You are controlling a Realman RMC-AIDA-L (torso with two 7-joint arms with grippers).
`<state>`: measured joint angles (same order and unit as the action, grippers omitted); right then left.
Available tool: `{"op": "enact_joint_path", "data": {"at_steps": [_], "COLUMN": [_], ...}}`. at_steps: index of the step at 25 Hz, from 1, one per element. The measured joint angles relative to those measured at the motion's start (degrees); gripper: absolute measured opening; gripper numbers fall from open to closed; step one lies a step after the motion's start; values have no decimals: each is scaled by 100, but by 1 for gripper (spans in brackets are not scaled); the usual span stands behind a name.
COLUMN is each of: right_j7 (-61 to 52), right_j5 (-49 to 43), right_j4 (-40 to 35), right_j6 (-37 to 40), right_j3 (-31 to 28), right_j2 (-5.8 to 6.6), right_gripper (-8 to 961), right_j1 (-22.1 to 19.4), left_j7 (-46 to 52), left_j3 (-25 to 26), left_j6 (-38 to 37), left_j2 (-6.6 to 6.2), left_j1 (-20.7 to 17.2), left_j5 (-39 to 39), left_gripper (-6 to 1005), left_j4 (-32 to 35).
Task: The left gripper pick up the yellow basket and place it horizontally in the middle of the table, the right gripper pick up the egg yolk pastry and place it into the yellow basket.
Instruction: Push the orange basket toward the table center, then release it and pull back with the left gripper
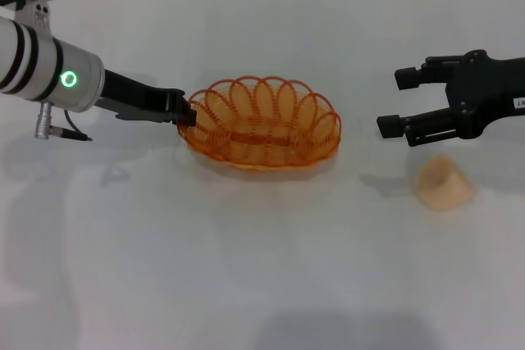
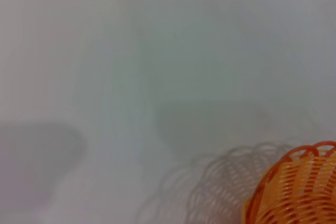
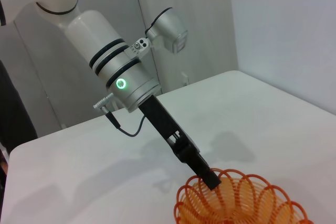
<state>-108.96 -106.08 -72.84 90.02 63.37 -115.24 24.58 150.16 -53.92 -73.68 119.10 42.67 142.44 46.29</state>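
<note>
Looking down from the head cam, I see the table [image 1: 262, 284], a big plain white flat top, filling nearly the whole view. On it, roughly centre and a bit toward the far side, sits the yellow basket [image 1: 264, 124], an oval orange-yellow see-through wire thing w/ a scalloped looped rim, long axis running left-right, resting flat.

The left gripper [image 1: 187, 112], a black two-fingered claw on a black arm w/ a silver-grey segment and green light, reaches in from my left and its tip meets the basket's left rim. In the right wrist cam the tip [image 3: 211, 180] sits right on the rim loops [image 3: 236, 203]. It's clenched on the wire.

The right gripper [image 1: 398, 102], a black two-fingered claw on a black arm, hovers at the right, fingers spread apart, holding nothing, apart from the basket.

Smallest: the egg yolk pastry [image 1: 441, 183], a pale peach rounded bun, smooth and matte, lies on the table just below-right of that claw's fingertips in the head cam, well apart from the basket.
</note>
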Motion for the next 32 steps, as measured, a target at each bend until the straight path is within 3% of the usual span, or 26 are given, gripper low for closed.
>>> {"op": "enact_joint_path", "data": {"at_steps": [32], "right_j7": [7], "right_j5": [0], "right_j4": [-11], "right_j6": [43], "right_j3": [20], "right_j2": [2], "right_gripper": [837], "right_j1": [8], "left_j7": [-95], "left_j3": [-383], "left_j6": [537], "left_j2": [14], "left_j1": [36], "left_j5": [-527], "left_gripper": [82], "left_j4": [-494]}}
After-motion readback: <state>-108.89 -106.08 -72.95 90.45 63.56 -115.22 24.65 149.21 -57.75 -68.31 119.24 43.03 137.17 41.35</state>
